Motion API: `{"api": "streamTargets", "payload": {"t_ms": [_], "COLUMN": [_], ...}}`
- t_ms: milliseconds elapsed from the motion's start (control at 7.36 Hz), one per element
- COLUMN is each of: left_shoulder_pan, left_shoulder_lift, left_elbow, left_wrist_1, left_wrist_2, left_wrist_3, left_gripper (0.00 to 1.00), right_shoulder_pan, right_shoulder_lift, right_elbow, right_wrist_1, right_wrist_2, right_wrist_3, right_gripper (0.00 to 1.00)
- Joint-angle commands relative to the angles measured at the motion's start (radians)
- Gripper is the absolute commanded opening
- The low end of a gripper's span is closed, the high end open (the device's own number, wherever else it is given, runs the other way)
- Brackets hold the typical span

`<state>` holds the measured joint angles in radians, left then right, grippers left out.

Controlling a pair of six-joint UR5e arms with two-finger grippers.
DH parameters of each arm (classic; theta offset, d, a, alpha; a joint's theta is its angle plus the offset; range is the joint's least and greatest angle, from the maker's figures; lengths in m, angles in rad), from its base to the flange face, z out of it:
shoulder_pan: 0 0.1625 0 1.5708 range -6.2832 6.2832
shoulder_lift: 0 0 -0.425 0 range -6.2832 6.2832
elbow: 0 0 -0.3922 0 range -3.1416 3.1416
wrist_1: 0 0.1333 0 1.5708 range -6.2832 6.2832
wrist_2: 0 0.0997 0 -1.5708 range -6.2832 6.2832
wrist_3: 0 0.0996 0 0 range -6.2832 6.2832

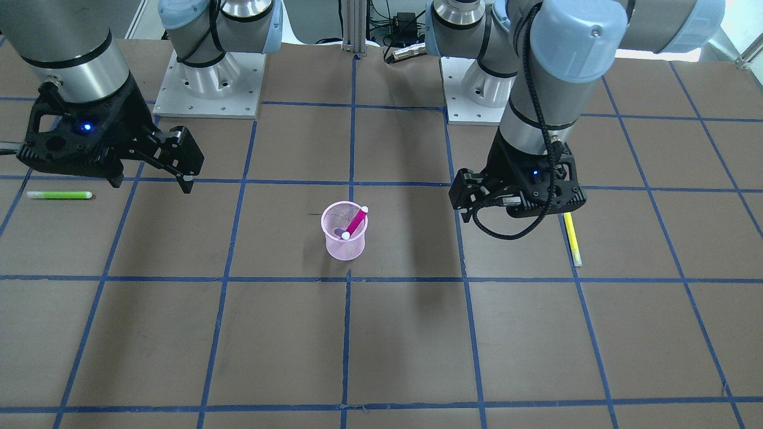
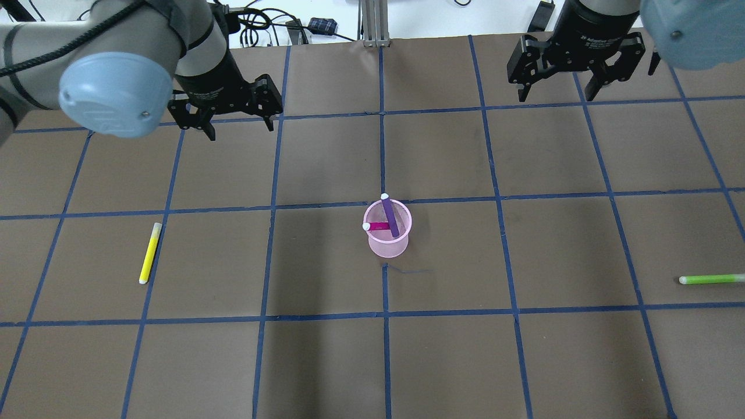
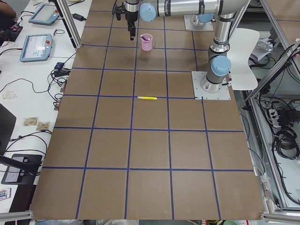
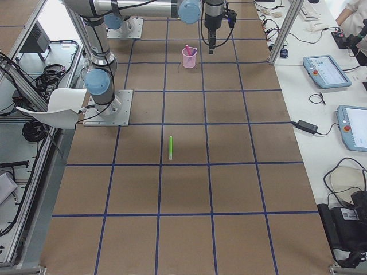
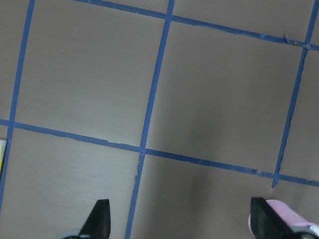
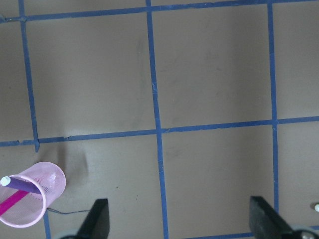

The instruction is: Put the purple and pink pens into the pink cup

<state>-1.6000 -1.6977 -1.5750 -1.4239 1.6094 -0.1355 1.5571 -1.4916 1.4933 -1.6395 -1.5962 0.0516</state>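
The brown tabletop [image 2: 326,361] is divided into squares by blue tape [image 2: 384,317], and all items are carried on it. The pink cup [image 2: 389,244] stands upright near the centre, close to a crossing of tape lines. Both task items are contained in it. The purple pen [image 2: 390,217] and the pink pen [image 2: 378,226] lean crossed against the rim, with their white ends protruding above it. The task is therefore judged complete.

The left tool [image 2: 240,125] is released, with its jaws spread and nothing held. It hangs above the tabletop, well apart from the cup. The right tool [image 2: 556,93] is likewise released and empty, well apart on the opposite side.

The following hazards are to be considered:

- The cup is a light mesh item and is judged easy to tip. If a tool or forearm were swept low across the centre, the cup could be upset and both pens spilled.
- The pens are only propped on the rim. They could be dislodged by a jolt to the tabletop.
- A yellow pen [image 2: 150,253] and a green pen [image 2: 711,279] lie flat, well apart from the cup. Neither belongs in it. A grasp of either would be a colour-selection error.
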Motion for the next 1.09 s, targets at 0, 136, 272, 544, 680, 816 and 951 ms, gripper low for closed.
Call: {"api": "streamTargets", "payload": {"t_ms": [0, 136, 272, 544, 680, 816, 951], "left_shoulder_pan": [0.096, 0.098, 0.098, 0.104, 0.101, 0.098, 0.097], "left_shoulder_lift": [0.071, 0.097, 0.116, 0.147, 0.154, 0.156, 0.156], "left_elbow": [-0.008, -0.016, -0.023, -0.051, -0.075, -0.088, -0.088], "left_wrist_1": [-0.159, -0.174, -0.175, -0.175, -0.165, -0.143, -0.141], "left_wrist_2": [0.026, 0.015, 0.012, 0.013, 0.012, 0.013, 0.012], "left_wrist_3": [0.166, 0.175, 0.177, 0.177, 0.163, 0.157, 0.155], "left_gripper": [1.00, 1.00, 1.00, 1.00, 1.00, 1.00, 1.00], "right_shoulder_pan": [0.000, 0.000, -0.005, -0.002, -0.003, -0.002, -0.003], "right_shoulder_lift": [-0.007, -0.012, -0.016, -0.016, -0.016, -0.018, -0.018], "right_elbow": [0.030, 0.030, 0.031, 0.031, 0.033, 0.033, 0.033], "right_wrist_1": [-0.003, -0.003, 0.010, 0.010, 0.010, 0.010, 0.010], "right_wrist_2": [-0.001, -0.001, -0.013, -0.008, -0.011, -0.008, -0.007], "right_wrist_3": [-0.001, -0.001, -0.001, 0.001, 0.001, 0.001, 0.001], "right_gripper": [1.00, 1.00, 1.00, 1.00, 1.00, 1.00, 1.00]}}
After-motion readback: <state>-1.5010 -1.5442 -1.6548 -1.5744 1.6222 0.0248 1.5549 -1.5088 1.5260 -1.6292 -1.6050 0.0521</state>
